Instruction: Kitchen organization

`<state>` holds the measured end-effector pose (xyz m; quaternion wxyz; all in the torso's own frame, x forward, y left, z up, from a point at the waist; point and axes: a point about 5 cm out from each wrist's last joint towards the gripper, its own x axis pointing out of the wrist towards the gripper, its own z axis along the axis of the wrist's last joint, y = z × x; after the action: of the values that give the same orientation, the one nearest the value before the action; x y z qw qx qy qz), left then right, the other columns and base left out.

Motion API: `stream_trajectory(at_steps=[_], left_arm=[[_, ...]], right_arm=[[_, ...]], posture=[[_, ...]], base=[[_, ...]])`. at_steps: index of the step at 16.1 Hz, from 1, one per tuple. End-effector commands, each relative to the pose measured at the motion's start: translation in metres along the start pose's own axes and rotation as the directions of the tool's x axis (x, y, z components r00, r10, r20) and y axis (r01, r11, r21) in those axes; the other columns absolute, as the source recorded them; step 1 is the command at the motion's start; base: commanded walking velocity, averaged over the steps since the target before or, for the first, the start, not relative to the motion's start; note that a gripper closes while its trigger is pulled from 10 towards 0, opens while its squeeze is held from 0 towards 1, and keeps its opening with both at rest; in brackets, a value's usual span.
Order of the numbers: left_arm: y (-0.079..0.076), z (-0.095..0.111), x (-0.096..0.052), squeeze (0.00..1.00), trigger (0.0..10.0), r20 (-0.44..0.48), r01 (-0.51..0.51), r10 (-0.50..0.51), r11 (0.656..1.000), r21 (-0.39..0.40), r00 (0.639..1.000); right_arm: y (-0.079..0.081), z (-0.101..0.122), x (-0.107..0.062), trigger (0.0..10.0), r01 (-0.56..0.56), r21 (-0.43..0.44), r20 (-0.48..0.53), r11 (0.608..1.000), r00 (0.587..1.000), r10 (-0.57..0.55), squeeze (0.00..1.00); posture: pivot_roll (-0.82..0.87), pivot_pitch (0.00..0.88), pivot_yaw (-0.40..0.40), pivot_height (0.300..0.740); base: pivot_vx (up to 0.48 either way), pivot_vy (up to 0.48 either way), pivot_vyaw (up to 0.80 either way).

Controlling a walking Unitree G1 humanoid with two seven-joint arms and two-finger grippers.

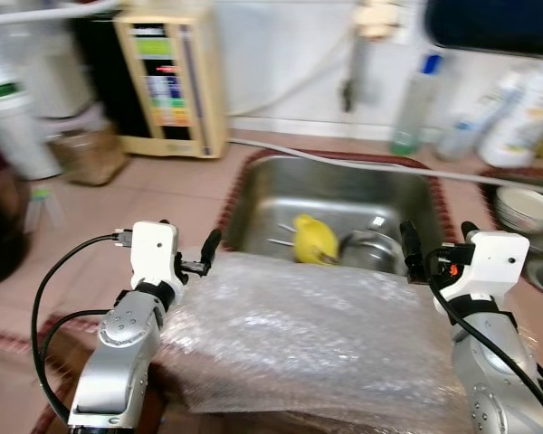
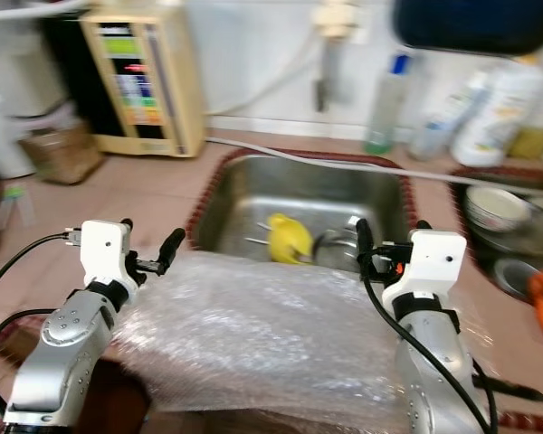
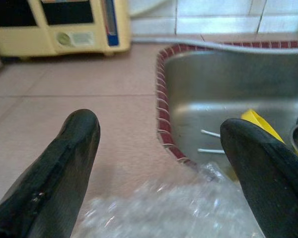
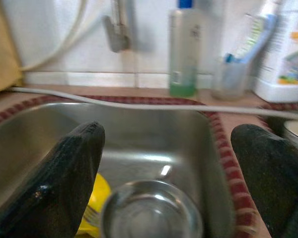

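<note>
Both grippers hang over the near edge of the counter, fingers spread apart and holding nothing: the left gripper [image 1: 192, 253] at 9 o'clock of the sink, the right gripper [image 1: 432, 246] at its 4 o'clock corner. Between the two arms a sheet of bubble wrap [image 1: 317, 330] lies on the tiled counter [image 1: 154, 194], its far edge reaching the sink's near rim. Beyond it sits the steel sink [image 1: 344, 185], edged in dark red. Inside, near 6 o'clock, are a yellow thing [image 1: 313, 239] with a fork beside it and a steel bowl [image 4: 151, 210] just to its right. At 3 o'clock of the sink a white bowl [image 1: 527, 208] rests in a second, red-edged basin. Farther back, at 10 o'clock, a cream appliance [image 1: 172, 77] stands against the wall; its coloured panel labels are too blurred to read. A tap [image 4: 116, 27] hangs at 12 o'clock. A green-tinted bottle [image 4: 184, 47] and white bottles [image 1: 525, 113] stand at 1 to 2 o'clock, labels unreadable.
</note>
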<state>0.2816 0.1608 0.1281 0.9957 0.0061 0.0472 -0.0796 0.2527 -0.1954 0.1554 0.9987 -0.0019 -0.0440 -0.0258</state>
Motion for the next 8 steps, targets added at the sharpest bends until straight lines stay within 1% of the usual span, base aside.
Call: stream_trajectory(at_steps=[1, 2, 3, 4, 7, 8], left_arm=[[0.0030, 0.0093, 0.0000, 0.00, 10.0, 0.015, -0.025, 0.025, 1.000, 0.006, 1.000], [0.0022, 0.0109, -0.0001, 0.00, 10.0, 0.030, -0.017, 0.017, 1.000, 0.003, 0.999], [0.0010, 0.0130, -0.0006, 0.00, 10.0, 0.052, -0.012, 0.011, 1.000, 0.012, 0.999], [-0.0003, 0.0133, -0.0008, 0.00, 10.0, 0.054, -0.002, 0.001, 1.000, 0.020, 0.999], [-0.0014, 0.0126, -0.0018, 0.00, 10.0, 0.029, -0.002, 0.001, 1.000, 0.020, 1.000], [-0.0003, 0.0132, -0.0016, 0.00, 10.0, 0.032, -0.015, 0.013, 0.999, 0.048, 0.999]], right_arm=[[0.0044, 0.0057, 0.0002, 10.0, -0.005, 0.003, 0.016, 1.000, 1.000, 0.005, 0.00], [0.0051, 0.0056, 0.0002, 10.0, -0.005, 0.011, 0.017, 1.000, 1.000, 0.005, 0.00], [0.0070, 0.0059, 0.0007, 10.0, -0.013, 0.012, 0.022, 1.000, 1.000, 0.013, 0.00], [0.0078, 0.0062, 0.0012, 10.0, -0.016, 0.011, 0.025, 1.000, 1.000, 0.016, 0.00], [0.0095, 0.0060, 0.0030, 10.0, -0.019, 0.013, 0.026, 1.000, 0.999, 0.019, 0.00], [0.0099, 0.0053, 0.0029, 10.0, -0.020, 0.012, 0.024, 1.000, 1.000, 0.020, 0.00]], posture=[[-0.05, 0.010, 0.069, 0.740], [-0.04, 0.010, 0.069, 0.740], [-0.04, 0.011, 0.070, 0.740], [-0.04, 0.011, 0.070, 0.740], [-0.03, 0.009, 0.069, 0.740], [-0.03, 0.009, 0.069, 0.740]], base=[[0.000, 0.000, -0.79], [0.000, 0.000, -0.75], [0.000, 0.000, 0.00], [0.000, 0.000, 0.00], [0.000, 0.000, 0.00], [0.000, 0.000, 0.00]])
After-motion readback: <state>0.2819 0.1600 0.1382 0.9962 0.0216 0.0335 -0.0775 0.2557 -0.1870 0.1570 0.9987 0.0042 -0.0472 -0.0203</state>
